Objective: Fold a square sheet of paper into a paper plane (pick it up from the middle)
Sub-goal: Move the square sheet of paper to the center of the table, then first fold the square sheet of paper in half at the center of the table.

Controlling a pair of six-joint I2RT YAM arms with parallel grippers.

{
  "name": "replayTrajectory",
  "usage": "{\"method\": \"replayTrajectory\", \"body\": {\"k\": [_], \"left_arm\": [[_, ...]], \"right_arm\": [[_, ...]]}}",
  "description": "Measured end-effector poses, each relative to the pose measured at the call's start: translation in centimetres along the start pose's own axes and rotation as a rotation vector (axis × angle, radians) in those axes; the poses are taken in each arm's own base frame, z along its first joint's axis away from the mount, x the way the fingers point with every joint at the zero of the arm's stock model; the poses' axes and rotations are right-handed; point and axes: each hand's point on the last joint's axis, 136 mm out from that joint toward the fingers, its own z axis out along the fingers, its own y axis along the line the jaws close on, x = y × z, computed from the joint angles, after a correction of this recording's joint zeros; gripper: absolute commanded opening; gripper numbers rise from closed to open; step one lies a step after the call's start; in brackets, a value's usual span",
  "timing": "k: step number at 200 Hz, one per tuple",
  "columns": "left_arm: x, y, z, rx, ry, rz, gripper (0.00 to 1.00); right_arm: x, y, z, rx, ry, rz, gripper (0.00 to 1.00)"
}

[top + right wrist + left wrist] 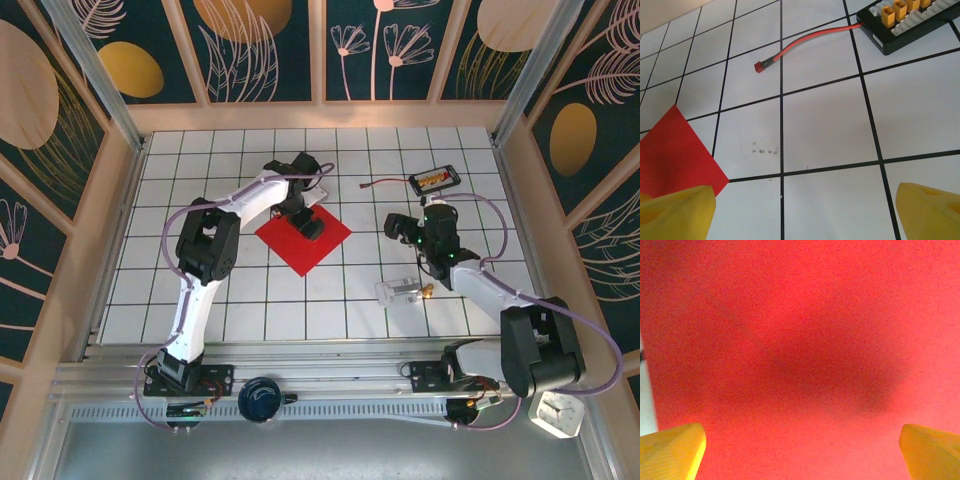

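left tool point(802, 447) spread wide over square sheet of paper point(800, 315), right tool point(805, 210) spread, empty

A robotics lab test cell — a white desk point(260, 310) ruled in a black grid, walled by wood-framed panels point(262, 60) printed with leaves and gold ovals, with the left arm point(195, 300) and right arm point(485, 285) bolted to an aluminium rail point(330, 376) at its near edge.
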Motion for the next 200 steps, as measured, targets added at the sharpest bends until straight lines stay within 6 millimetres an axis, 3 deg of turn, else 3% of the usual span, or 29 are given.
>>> {"method": "replayTrajectory", "body": {"k": [78, 200], "left_arm": [[0.6, -1.3, 0.0, 0.044, 0.039, 0.009, 0.99], [0.8, -1.1, 1.2, 0.023, 0.074, 0.014, 0.97]], "right_arm": [[-0.2, 0.0, 0.1, -0.015, -0.001, 0.014, 0.93], [0.0, 0.1, 0.5, -0.021, 0.002, 0.017, 0.93]]}}
